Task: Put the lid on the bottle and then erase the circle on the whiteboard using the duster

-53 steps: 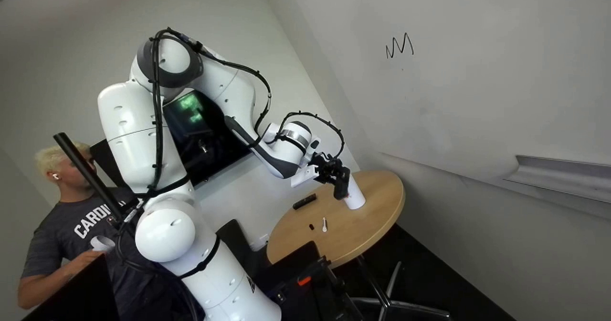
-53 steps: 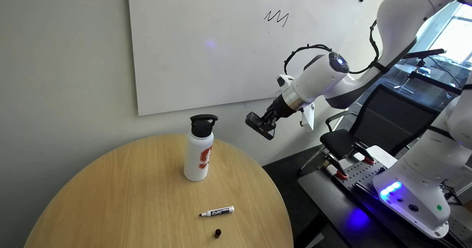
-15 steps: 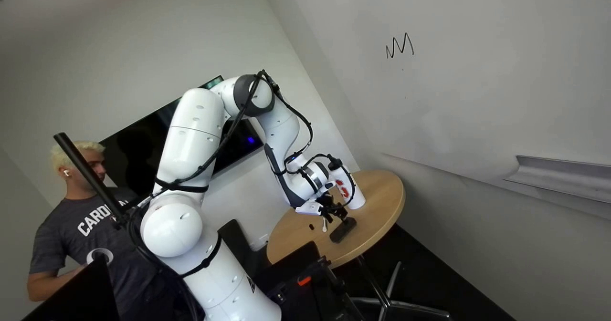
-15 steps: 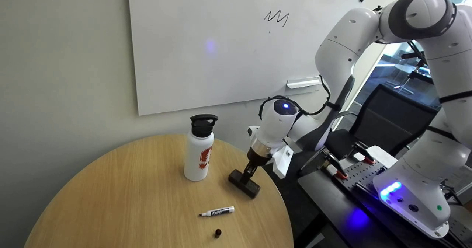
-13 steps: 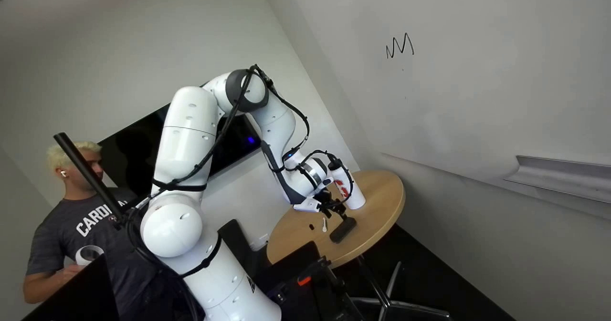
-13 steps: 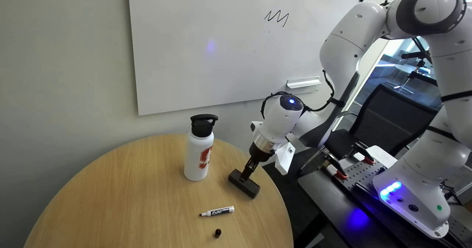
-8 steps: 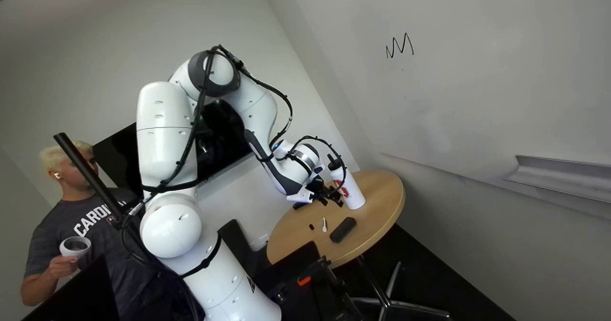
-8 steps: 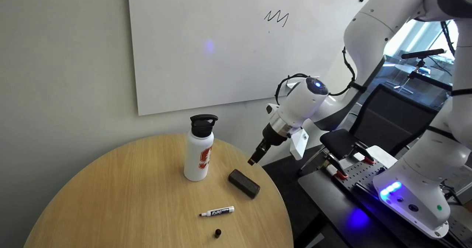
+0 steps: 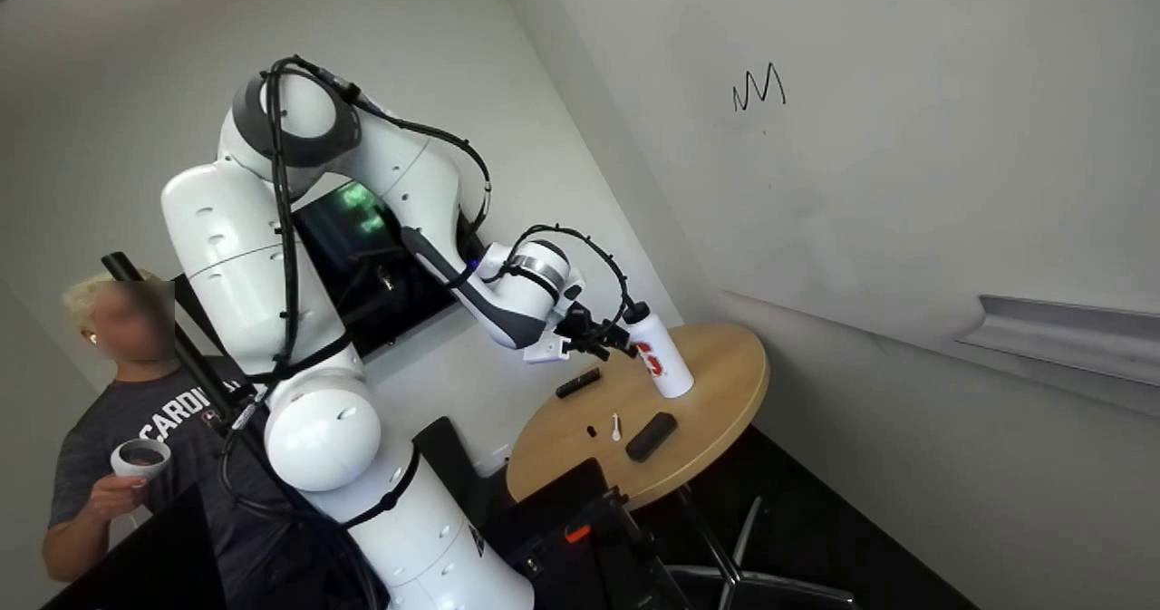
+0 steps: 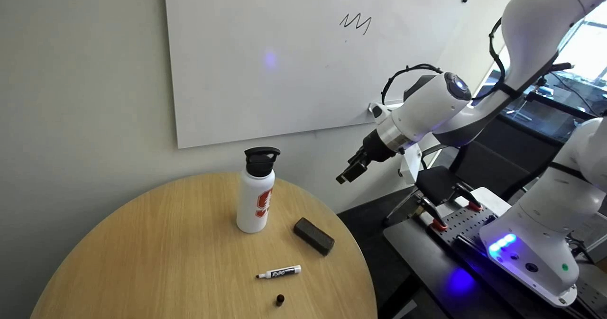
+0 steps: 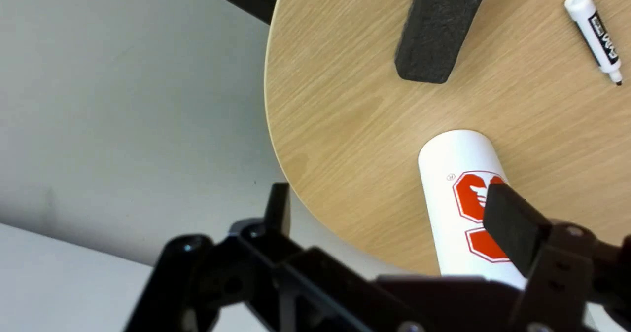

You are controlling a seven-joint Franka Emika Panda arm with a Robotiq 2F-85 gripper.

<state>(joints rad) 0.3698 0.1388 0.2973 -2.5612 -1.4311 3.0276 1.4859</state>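
A white bottle (image 10: 255,203) with a red logo stands upright on the round wooden table (image 10: 156,243), its black lid (image 10: 260,161) on top. The dark duster (image 10: 314,236) lies flat near the table's edge, beside the bottle. In both exterior views my gripper (image 10: 348,174) hangs in the air above the table's edge, apart from duster and bottle. The wrist view shows the gripper (image 11: 392,208) open with nothing held, one finger (image 11: 515,226) overlapping the bottle from the camera's angle. The whiteboard (image 10: 265,96) bears a zigzag scribble (image 10: 355,23); the circle is out of view.
A white marker (image 10: 280,272) and its small dark cap (image 10: 280,300) lie on the table. A black bar-shaped object (image 9: 578,382) is at the table's side. A ledge (image 9: 1069,334) juts from the wall side; a black chair (image 10: 438,184) stands behind the arm. A person (image 9: 136,429) stands near the base.
Some seconds ago my gripper held the duster in the air; a second ago the duster was down on the table with the gripper at it. Since then the gripper has lifted and drawn back without it.
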